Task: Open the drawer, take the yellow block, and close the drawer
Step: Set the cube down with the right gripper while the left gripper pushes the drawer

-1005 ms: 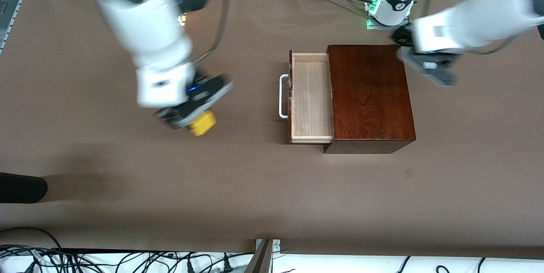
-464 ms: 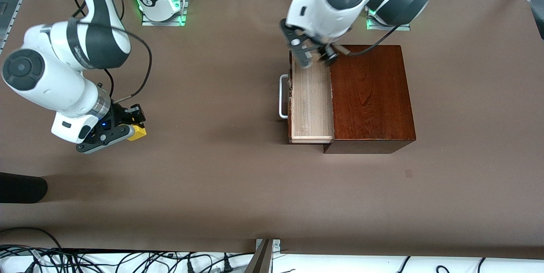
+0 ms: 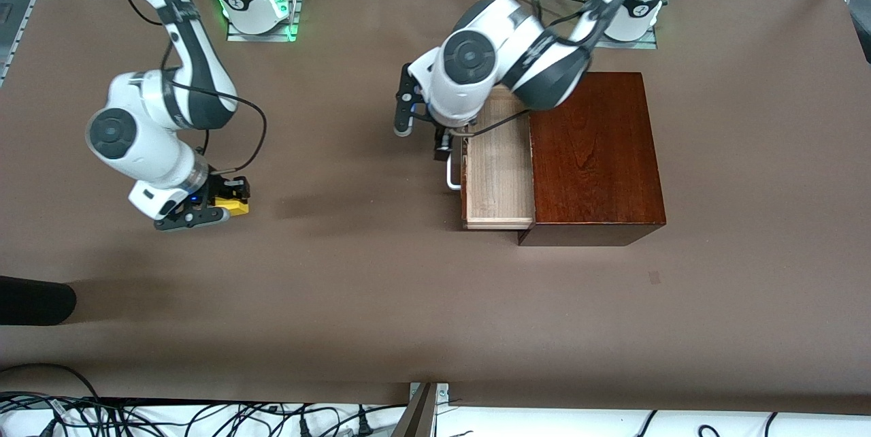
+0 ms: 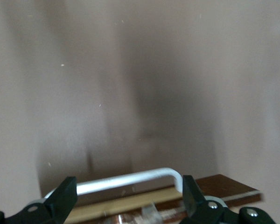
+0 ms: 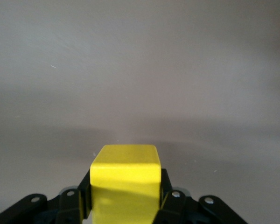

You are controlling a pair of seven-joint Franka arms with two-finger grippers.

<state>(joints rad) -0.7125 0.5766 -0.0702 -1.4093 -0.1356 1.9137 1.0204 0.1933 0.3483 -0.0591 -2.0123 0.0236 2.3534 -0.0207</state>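
**Two arms at work around an open drawer**

One brown table (image 3: pixel 381 301) carries everything, and the wooden box (image 3: pixel 595 151) serves as the landmark, standing toward the left arm's end of the table. Its dark reddish top is bare and polished.

The drawer (image 3: pixel 499 171) is pulled out of the box toward the right arm's end of the table, showing a pale wood floor with nothing visible on it. Its white handle (image 3: pixel 450 178) sits on the drawer's front, partly hidden under the left arm in the front view. In the left wrist view the handle (image 4: pixel 126 179) shows as a pale bar running across the gap of the claw.

The left gripper (image 3: pixel 422 129) hangs just in front of the drawer, over the handle's end that lies farther from the front camera. Its two fingers (image 4: pixel 63 200) are spread wide, one to each side of the bar, and they hold nothing.

The right gripper (image 3: pixel 219 209) is low over the bare table, well apart from the box, toward the right arm's end. Its fingers (image 5: pixel 170 198) are closed against two opposite sides of the yellow block (image 5: pixel 126 179), which sticks out past the fingertips. In the front view the block (image 3: pixel 235 206) shows as a small yellow patch at the claw's tip, outside the drawer and well away from it. Whether the block touches the table I cannot tell.
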